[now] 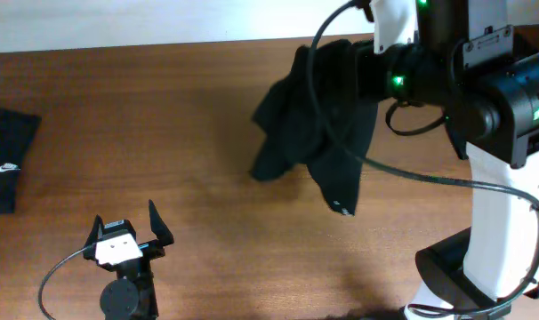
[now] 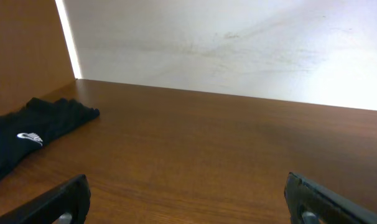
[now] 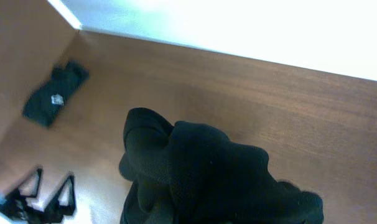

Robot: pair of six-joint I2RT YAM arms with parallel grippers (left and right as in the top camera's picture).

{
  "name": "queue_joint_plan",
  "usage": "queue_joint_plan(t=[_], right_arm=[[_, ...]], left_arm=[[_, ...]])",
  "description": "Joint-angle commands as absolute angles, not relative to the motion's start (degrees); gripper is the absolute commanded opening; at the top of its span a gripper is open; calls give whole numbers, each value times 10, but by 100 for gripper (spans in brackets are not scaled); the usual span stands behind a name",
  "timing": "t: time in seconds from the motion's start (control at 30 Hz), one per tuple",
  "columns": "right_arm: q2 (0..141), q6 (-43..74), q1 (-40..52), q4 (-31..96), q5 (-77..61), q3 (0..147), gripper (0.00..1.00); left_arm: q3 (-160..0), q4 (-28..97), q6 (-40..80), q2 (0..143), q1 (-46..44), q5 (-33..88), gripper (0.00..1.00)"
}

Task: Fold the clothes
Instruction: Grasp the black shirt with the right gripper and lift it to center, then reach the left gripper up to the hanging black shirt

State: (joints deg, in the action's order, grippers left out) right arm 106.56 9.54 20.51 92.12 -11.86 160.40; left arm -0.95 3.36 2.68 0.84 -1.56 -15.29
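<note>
Overhead: looking down on the desk (image 1: 163, 107), with two black garments and both arms in view.
Shirt (image 1: 318, 133): hanging in a crumpled bunch over the far right part of the desk, drooping toward the middle; possibly brushing the wood with its lowest flap, possibly clearing it.
Right gripper (image 1: 369, 64): sitting buried in the top of the bunch, hidden by cloth in both the overhead and right wrist views; closing tight on the shirt, judging by how the fabric is hanging from it.
Left gripper (image 1: 125, 216): waiting near the front edge, left of centre, spreading its fingers (image 2: 58, 202) wide apart, holding nothing, keeping well apart from both garments.
Folded shirt (image 1: 7, 160): lying flat at the left edge, showing a white logo on top, looking already done.
Handling: expecting light, limp cloth, sagging and collapsing wherever unsupported, gripping well enough between pads, not breaking; needing spreading flat before any fold.
Hold: aiming for a hem, shoulder seam or sleeve edge rather than the thick middle; pinching a single layer, with the free gripper taking a matching corner and pulling the bunch open.
Risk: catching several layers at once, or dragging the bunch into a tighter wad.
</note>
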Motion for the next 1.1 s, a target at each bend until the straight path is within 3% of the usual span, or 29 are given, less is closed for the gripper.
queue_joint_plan(t=[0.0,0.17,0.33,0.57,0.8,1.07], right_arm=[[1070,181,210,893,-92,1613,4],[1085,201,210,876,-92,1613,4],[1115,225,210,874,-92,1613,4],[1139,230,211,853,-95,1613,4],[1139,259,225,813,-96,1613,4],[1139,261,248,763,-97,1613,4]], left_arm=[[-5,17,31,4,-19,-120,99],[-19,-27,80,4,-19,128,99],[-84,86,171,6,-19,204,100],[-261,272,171,66,-19,234,99],[-390,422,171,234,-20,323,99],[-521,482,171,392,-110,299,99]])
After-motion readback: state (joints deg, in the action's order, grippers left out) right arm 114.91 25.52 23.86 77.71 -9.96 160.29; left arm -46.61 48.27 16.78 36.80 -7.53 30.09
